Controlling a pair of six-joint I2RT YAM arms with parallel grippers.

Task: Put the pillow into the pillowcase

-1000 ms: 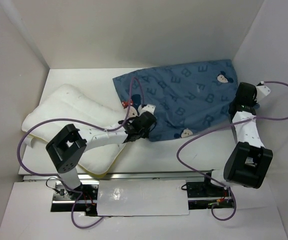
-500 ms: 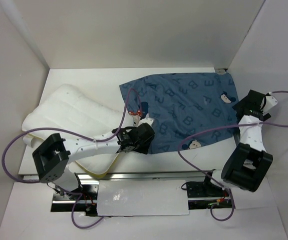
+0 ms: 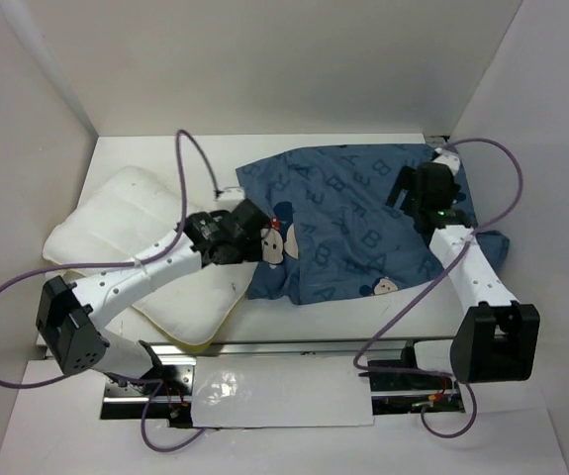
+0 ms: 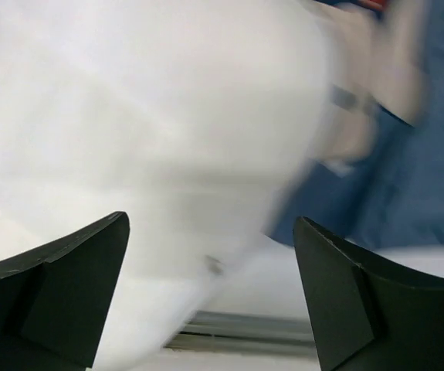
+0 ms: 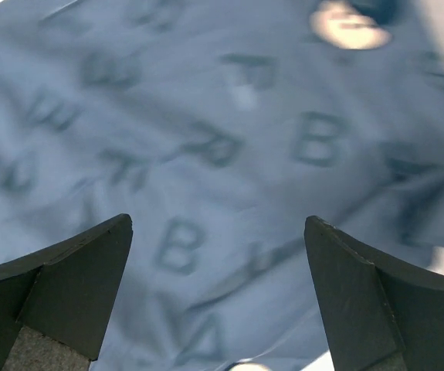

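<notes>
Seen from above, the white pillow [image 3: 116,223] lies flat on the left half of the white table [image 3: 333,317], with its yellow band [image 3: 221,319] along the near right edge. It is wholly outside the pillowcase [image 3: 363,223]. The dusty-blue pillowcase is spread out and rumpled over the right half of the table, its left edge touching the pillow. Your left arm stretches diagonally across the pillow and hides a strip of it. Your left gripper [image 3: 254,233] sits where the pillow and the pillowcase meet, just beside a mouse face [image 3: 276,243] with a red bow. The left wrist view is blurred, but it shows that gripper's fingers [image 4: 67,286] spread wide with nothing between them. White cushion is on one side and blue cloth on the other. Your right gripper [image 3: 411,190] is over the far right part of the pillowcase. In the right wrist view its fingers [image 5: 59,286] are also wide apart and hold nothing, with only lettered fabric beneath. One purple cable [image 3: 179,168] loops over the pillow. A second cable [image 3: 403,307] crosses the pillowcase's near edge. White walls [image 3: 264,69] close in the left, far and right sides.
</notes>
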